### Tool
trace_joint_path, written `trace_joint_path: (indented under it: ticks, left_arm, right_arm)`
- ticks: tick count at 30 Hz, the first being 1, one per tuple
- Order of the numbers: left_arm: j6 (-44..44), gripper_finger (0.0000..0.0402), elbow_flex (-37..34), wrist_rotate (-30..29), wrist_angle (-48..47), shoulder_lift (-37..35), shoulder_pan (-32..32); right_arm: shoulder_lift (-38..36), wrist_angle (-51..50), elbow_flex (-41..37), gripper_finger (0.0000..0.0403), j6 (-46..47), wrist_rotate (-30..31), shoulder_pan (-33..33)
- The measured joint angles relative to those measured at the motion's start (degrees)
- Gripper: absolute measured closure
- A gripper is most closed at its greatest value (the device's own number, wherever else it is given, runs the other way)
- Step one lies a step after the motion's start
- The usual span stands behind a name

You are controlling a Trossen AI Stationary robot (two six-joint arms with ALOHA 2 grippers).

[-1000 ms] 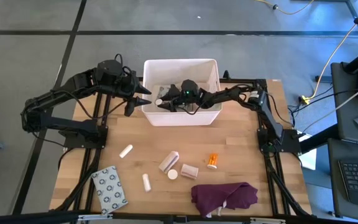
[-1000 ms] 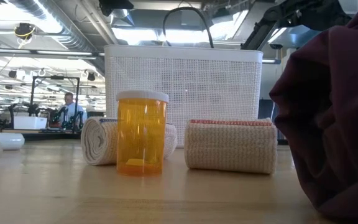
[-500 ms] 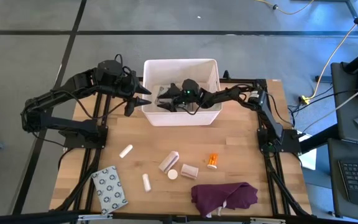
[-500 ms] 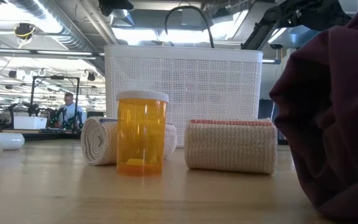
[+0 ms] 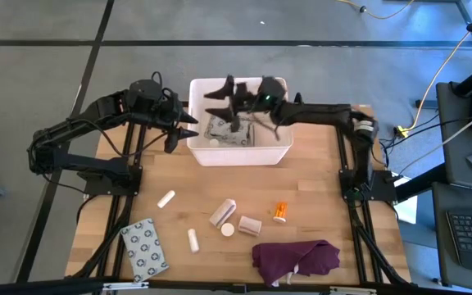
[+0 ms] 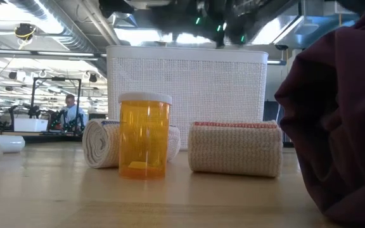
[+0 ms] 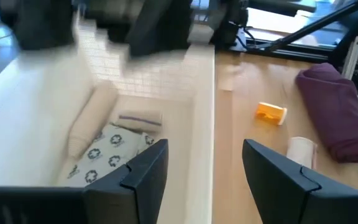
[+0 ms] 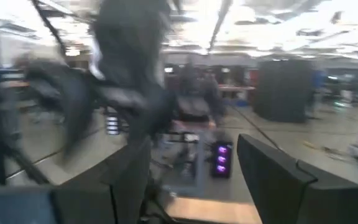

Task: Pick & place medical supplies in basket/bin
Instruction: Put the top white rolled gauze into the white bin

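The white bin (image 5: 281,152) stands at the table's far middle; it is also the mesh-walled bin (image 6: 185,88) in the low view. Inside lie a patterned packet (image 5: 229,129), a beige roll (image 7: 92,118) and a small tube (image 7: 138,118). My right gripper (image 5: 217,98) hovers open and empty above the bin's left half. My left gripper (image 5: 192,125) waits open just outside the bin's left wall. On the table rest an orange pill bottle (image 5: 280,211), rolls (image 5: 222,212) (image 5: 249,224), white tubes (image 5: 165,198) (image 5: 193,240) and another patterned packet (image 5: 145,247).
A dark purple cloth (image 5: 296,260) lies heaped by the near edge, right of the middle, and fills the low view's right side (image 6: 341,114). A small white round piece (image 5: 228,230) sits between the rolls. Bare wood spreads on the table's right side. A person shows far off in the room.
My right gripper has risen from down inside the bin to well above its rim, and has tipped up toward level. The packet in the bin now shows uncovered. My left arm has kept still.
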Motion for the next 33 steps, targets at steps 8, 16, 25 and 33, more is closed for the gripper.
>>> trace_joint_path:
  ticks: [8, 16, 25, 33]
  left_arm:
    - [0.0, 0.0203, 0.0, 0.0, 0.0, 0.0, 0.0]
    - [0.0, 0.0203, 0.0, 0.0, 0.1, 0.0, 0.0]
    - [-0.1, 0.0203, 0.0, 0.0, -0.1, 0.0, 0.0]
    - [-3.0, 0.0203, 0.0, 0.0, -8.6, 0.0, -0.3]
  right_arm:
    - [-13.3, -57.5, 13.3, 0.0162, -13.9, 2.4, 5.7]
    - [-15.1, -112.1, 27.6, 0.0162, -5.9, 14.2, 16.5]
    - [-15.2, -129.6, 22.3, 0.0162, 21.1, 21.6, 29.0]
    - [-17.6, -122.3, 9.0, 0.0162, 27.8, 28.2, 39.7]
